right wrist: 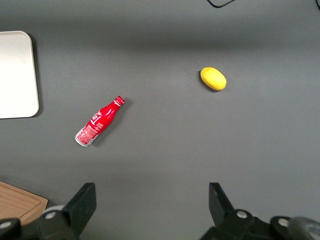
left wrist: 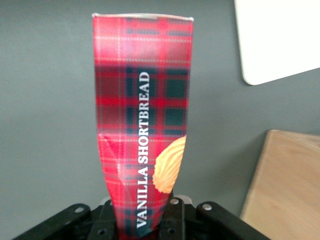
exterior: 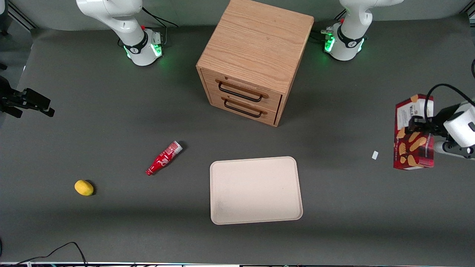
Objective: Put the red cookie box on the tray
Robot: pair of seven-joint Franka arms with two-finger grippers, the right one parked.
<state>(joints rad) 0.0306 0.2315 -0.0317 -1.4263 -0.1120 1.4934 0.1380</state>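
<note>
My left gripper [exterior: 421, 128] is shut on the red cookie box [exterior: 413, 142] and holds it above the table at the working arm's end. In the left wrist view the box [left wrist: 142, 120] is a red tartan carton with a golden cookie picture, pinched and dented between the black fingers [left wrist: 177, 220] of the gripper [left wrist: 142, 222]. The beige tray [exterior: 255, 190] lies flat and bare near the front camera, well apart from the box. One corner of the tray [left wrist: 280, 45] shows in the left wrist view, and its edge [right wrist: 15, 75] shows in the right wrist view.
A wooden two-drawer cabinet [exterior: 256, 59] stands farther from the front camera than the tray. A small red bottle [exterior: 164, 158] and a yellow lemon [exterior: 84, 187] lie toward the parked arm's end. A small white scrap [exterior: 374, 155] lies on the table beside the held box.
</note>
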